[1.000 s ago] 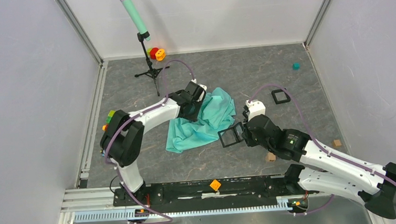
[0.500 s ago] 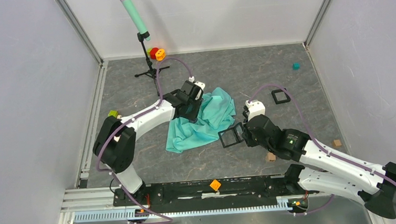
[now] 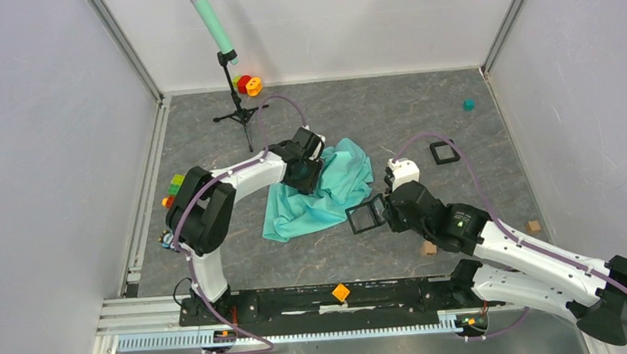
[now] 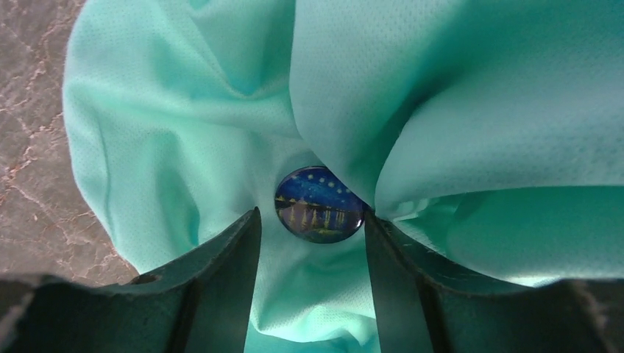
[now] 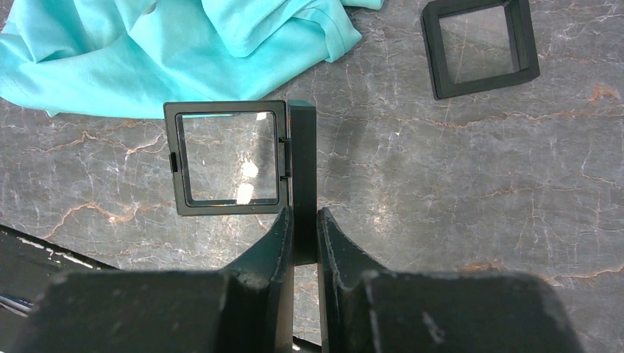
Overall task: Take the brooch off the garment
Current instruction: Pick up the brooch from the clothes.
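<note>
The turquoise garment (image 3: pixel 332 188) lies crumpled on the table's middle. My left gripper (image 3: pixel 304 166) is down on its upper left part. In the left wrist view the garment (image 4: pixel 169 125) fills most of the frame, and a round dark-blue brooch (image 4: pixel 319 204) with a night-scene picture sits pinned in its folds, partly under a fold on the right. My left gripper (image 4: pixel 311 219) is open, its fingertips on either side of the brooch's near edge. My right gripper (image 5: pixel 304 215) is shut on a black hinged display case (image 5: pixel 228 156) with a clear window, held just right of the garment (image 5: pixel 110 66).
A second black square frame (image 3: pixel 444 152) lies behind the right arm and also shows in the right wrist view (image 5: pixel 480 45). A tripod stand (image 3: pixel 237 107) with a green tube stands at the back left beside red and orange pieces (image 3: pixel 247 85). Small blocks (image 3: pixel 533 226) lie at the right.
The left arm's elbow swung out to the left and back again while its gripper stayed on the garment's upper left. The right arm and the case have not moved.
</note>
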`<state>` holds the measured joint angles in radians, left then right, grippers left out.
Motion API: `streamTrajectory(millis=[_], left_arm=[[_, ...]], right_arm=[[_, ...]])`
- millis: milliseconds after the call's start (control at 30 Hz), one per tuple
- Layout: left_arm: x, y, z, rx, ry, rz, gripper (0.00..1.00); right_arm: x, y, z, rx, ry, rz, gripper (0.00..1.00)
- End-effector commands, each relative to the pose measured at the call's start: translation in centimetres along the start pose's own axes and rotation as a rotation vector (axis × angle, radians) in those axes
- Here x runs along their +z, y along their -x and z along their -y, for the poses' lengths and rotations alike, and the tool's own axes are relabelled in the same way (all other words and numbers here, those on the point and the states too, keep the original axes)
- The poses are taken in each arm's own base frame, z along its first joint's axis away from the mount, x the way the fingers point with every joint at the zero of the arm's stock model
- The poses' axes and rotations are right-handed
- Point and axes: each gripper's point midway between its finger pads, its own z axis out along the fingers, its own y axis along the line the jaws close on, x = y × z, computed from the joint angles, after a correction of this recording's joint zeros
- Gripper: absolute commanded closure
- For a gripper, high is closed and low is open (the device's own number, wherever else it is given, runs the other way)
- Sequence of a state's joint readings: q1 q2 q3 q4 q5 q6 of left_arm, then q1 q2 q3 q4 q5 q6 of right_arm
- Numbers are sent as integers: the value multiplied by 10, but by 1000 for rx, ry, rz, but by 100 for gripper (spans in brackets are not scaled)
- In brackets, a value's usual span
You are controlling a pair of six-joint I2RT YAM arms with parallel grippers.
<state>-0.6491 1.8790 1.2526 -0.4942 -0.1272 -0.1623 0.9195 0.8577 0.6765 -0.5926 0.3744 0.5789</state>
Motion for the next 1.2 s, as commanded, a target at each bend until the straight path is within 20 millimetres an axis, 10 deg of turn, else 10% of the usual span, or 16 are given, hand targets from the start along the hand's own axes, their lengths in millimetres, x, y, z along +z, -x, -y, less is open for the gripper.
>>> streamTrajectory(millis=[0,667,1167], left_arm=[[2,12,11,13,-50,19,38],[14,1,7,-24,-74,-62,50],[-65,44,-6,-37,-43,164,57]], right_arm=[[-4,14,-5,21,16,36,100],[-5,11,-1,29,12,38,100],[5,-1,8,23,-53,-20,100]])
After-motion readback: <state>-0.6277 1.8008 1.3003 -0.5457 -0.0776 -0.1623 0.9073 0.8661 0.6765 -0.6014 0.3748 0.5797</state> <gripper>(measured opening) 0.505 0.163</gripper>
